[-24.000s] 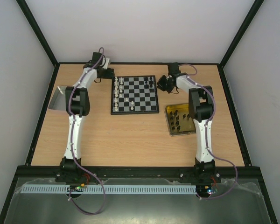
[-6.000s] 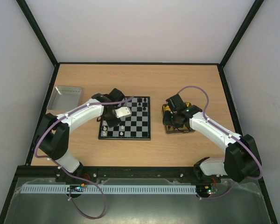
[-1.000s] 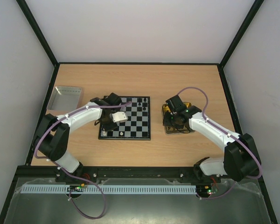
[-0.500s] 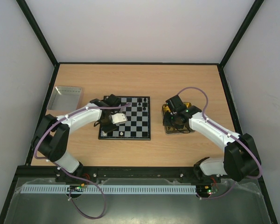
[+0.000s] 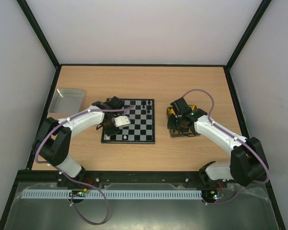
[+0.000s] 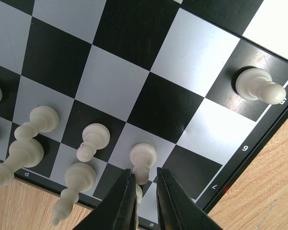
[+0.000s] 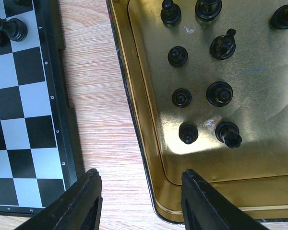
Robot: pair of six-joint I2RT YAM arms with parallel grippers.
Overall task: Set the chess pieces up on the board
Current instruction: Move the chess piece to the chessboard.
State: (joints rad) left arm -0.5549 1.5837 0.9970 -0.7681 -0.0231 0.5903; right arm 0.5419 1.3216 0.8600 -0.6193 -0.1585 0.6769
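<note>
Left gripper [image 6: 144,172] sits low over the left edge of the board [image 5: 139,129]. Its fingers are a sliver apart with a white pawn [image 6: 143,159] in the gap, and I can't tell if it is clamped or let go. More white pieces [image 6: 89,143] stand in the rows beside it, and one lone white pawn [image 6: 257,86] stands apart near the frame. Right gripper [image 7: 141,177] is released, jaws wide and nothing between them, hanging over the rim of the yellow tray [image 7: 259,158] just right of the board. Black pieces [image 7: 219,93] stand scattered in that tray, mostly upright. I see a few black ones [image 5: 144,102] on the board's far side. Silver tray [image 5: 69,99] lies far left on the desk [image 5: 149,81], well apart from the board.
</note>
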